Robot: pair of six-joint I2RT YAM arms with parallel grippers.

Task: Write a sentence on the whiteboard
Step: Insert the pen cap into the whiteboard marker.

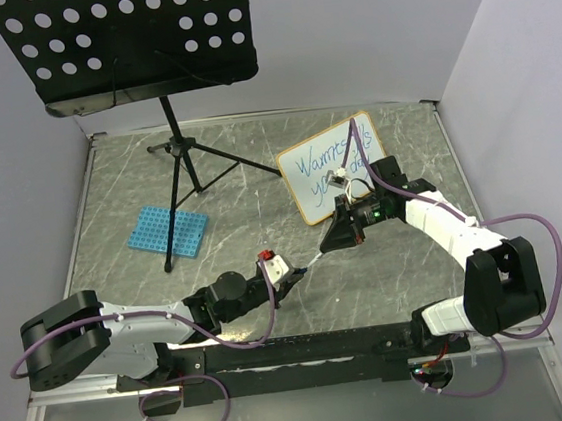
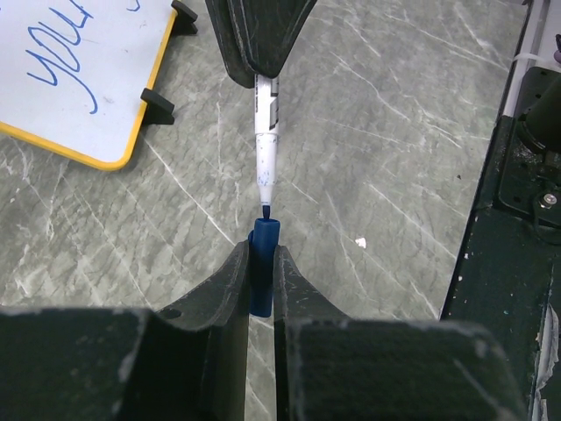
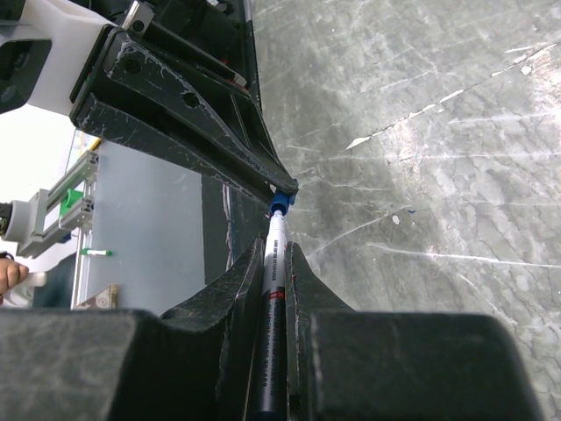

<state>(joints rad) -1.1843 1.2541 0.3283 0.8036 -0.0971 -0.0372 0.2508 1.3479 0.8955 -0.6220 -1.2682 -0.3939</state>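
Note:
The whiteboard (image 1: pixel 332 165) stands tilted at the back right, with the blue sentence (image 1: pixel 329 168) written on it in two slanted lines. In the left wrist view a corner of the whiteboard (image 2: pixel 96 96) shows part of the sentence (image 2: pixel 66 66). My right gripper (image 1: pixel 328 246) (image 3: pixel 276 250) is shut on a white marker (image 3: pixel 277 281) (image 2: pixel 266 149). My left gripper (image 1: pixel 301 270) (image 2: pixel 263 254) is shut on the blue cap (image 2: pixel 263 267) (image 3: pixel 279 203). The two grippers face each other low over the table. The marker's blue tip sits at the cap's mouth.
A black perforated music stand (image 1: pixel 122 41) on a tripod (image 1: pixel 179 151) rises at the back left. A blue perforated rack (image 1: pixel 167 229) lies beside the tripod's foot. A black rail (image 1: pixel 306 349) runs along the near edge. A small white scrap (image 2: pixel 360 241) lies on the marbled table.

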